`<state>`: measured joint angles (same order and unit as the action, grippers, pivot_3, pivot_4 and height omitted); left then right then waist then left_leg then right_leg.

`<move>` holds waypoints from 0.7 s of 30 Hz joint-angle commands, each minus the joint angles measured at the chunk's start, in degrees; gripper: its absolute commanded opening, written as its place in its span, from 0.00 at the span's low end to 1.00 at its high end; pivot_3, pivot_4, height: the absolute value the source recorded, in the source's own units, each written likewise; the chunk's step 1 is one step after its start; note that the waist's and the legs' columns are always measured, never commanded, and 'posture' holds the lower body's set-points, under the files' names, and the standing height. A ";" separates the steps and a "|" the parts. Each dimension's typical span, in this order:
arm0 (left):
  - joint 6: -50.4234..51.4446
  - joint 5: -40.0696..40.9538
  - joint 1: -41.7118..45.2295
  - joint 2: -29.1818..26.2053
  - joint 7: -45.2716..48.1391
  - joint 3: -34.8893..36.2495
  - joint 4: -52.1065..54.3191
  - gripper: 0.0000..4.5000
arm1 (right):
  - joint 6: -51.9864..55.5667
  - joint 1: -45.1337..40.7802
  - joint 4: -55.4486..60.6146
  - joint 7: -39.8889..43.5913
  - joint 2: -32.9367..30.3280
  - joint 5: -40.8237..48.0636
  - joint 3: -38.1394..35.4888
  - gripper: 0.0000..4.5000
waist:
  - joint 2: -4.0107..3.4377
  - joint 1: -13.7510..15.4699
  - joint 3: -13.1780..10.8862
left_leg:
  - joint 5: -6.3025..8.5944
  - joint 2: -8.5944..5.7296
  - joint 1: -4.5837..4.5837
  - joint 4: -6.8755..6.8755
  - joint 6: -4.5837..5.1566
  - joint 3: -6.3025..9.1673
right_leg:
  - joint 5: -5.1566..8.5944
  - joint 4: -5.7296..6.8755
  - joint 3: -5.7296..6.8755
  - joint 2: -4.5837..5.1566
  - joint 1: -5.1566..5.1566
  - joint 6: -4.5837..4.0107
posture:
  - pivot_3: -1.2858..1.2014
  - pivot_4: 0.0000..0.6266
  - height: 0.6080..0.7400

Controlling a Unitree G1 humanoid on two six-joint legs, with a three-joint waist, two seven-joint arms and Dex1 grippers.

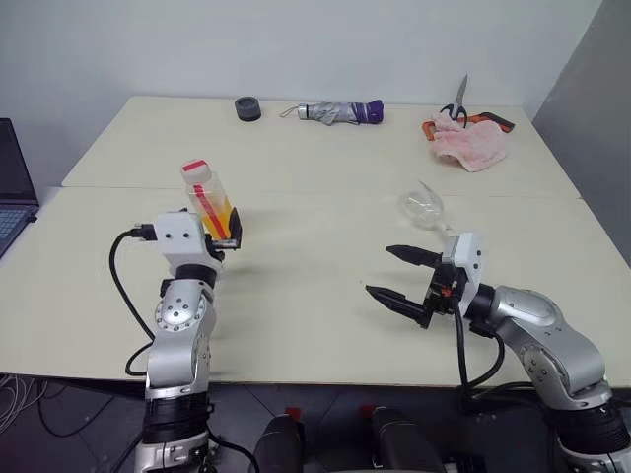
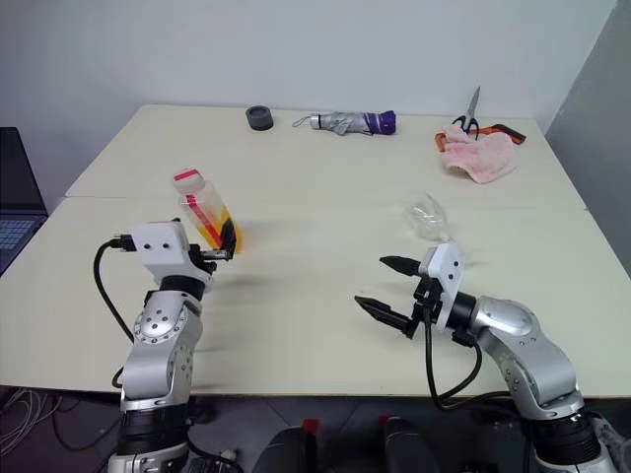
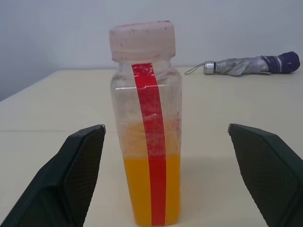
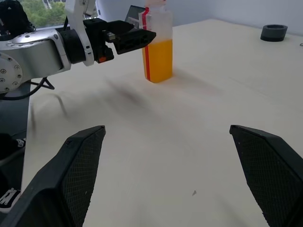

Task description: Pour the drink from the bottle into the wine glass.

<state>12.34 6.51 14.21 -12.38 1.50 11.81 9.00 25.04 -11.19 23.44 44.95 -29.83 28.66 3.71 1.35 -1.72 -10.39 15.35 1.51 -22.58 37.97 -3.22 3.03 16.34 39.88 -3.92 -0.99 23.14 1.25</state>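
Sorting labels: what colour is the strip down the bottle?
Red, running down the bottle; the left wrist view shows it best.

— What stands around me?
— A pale cream surface (image 1: 325,296), made of two tops pushed together with a seam running across. A plain white wall (image 1: 296,44) rises behind it.
— And to my sides?
— A grey panel (image 1: 592,99) on my right, a laptop's (image 1: 12,187) edge on my left. Light is even and soft.

An office or lab: plain pale tables (image 1: 315,296), bare wall, a laptop (image 1: 12,187).
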 commanded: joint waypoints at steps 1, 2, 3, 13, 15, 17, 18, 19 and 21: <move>0.17 -0.22 1.28 -0.39 -0.71 0.86 0.63 0.99 | -0.54 -1.75 1.47 0.63 0.35 0.58 0.19 1.00 | 0.00 -0.04 0.00 | 0.00 0.00 0.00 0.00 0.00 0.00 | 0.00 0.00 0.00 0.00 0.00 0.00 | 0.52 0.24 1.00; 0.50 0.16 1.79 -0.49 -0.77 1.24 0.32 0.99 | 0.03 -2.21 1.81 0.89 0.32 1.06 0.27 1.00 | 0.00 -0.03 0.00 | 0.00 0.01 0.00 0.00 0.00 0.00 | 0.00 0.00 0.00 0.00 0.00 0.00 | 0.52 0.24 1.00; 0.75 0.38 2.20 -0.65 -0.83 1.53 0.07 0.99 | 0.59 -2.58 2.11 1.18 0.27 1.58 0.34 1.00 | 0.00 0.00 0.00 | 0.00 0.00 0.00 0.00 0.00 0.02 | 0.00 0.01 0.01 0.00 0.00 0.00 | 0.52 0.24 1.00; 3.37 0.19 6.03 -2.53 -0.79 2.62 -3.33 0.99 | 3.50 -5.90 2.19 2.13 0.61 3.59 1.03 1.00 | 0.01 0.02 0.00 | 0.00 -0.01 -0.04 0.01 0.00 0.05 | 0.00 0.00 0.06 0.01 0.01 0.00 | 0.52 0.24 1.00; 3.80 0.10 6.49 -2.78 -0.78 2.62 -4.00 0.99 | 3.65 -6.34 2.13 2.32 0.68 3.54 1.28 1.00 | 0.01 0.02 -0.01 | 0.00 -0.01 -0.04 0.01 0.00 0.05 | -0.01 0.00 0.06 0.01 0.01 -0.01 | 0.52 0.24 1.00; 3.89 0.08 6.81 -2.78 -0.86 2.70 -4.49 0.99 | 3.59 -6.65 1.97 2.50 0.74 3.33 1.53 1.00 | 0.01 0.02 -0.01 | 0.00 0.00 -0.05 0.01 0.00 0.06 | -0.01 0.00 0.07 0.02 0.02 -0.01 | 0.52 0.24 1.00; 3.85 0.06 6.95 -2.78 -0.89 2.74 -4.75 0.99 | 3.48 -6.76 1.87 2.60 0.78 3.16 1.69 1.00 | 0.01 0.02 -0.01 | 0.00 0.00 -0.05 0.01 0.00 0.06 | -0.01 0.00 0.07 0.02 0.02 -0.01 | 0.52 0.24 1.00; 3.85 0.03 7.12 -2.79 -0.91 2.76 -5.01 0.99 | 3.37 -6.83 1.77 2.69 0.80 3.01 1.85 1.00 | 0.01 0.02 -0.01 | 0.00 0.00 -0.05 0.01 0.00 0.06 | -0.01 0.00 0.08 0.03 0.02 -0.01 | 0.52 0.24 1.00; 3.90 0.01 7.59 -2.82 -0.96 2.82 -5.72 0.99 | 3.14 -6.85 1.61 2.81 0.96 2.68 2.15 1.00 | 0.01 0.02 -0.01 | 0.00 0.00 -0.05 0.01 0.00 0.07 | -0.01 0.00 0.09 0.03 0.02 -0.01 | 0.52 0.24 1.00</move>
<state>16.82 6.61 20.66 -14.41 0.67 13.99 2.61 28.70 -16.93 23.59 47.36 -28.93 30.78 5.89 1.36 -1.69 -10.40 15.35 1.51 -22.63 37.98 -3.22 3.10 16.33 39.88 -3.84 -0.96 23.16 1.24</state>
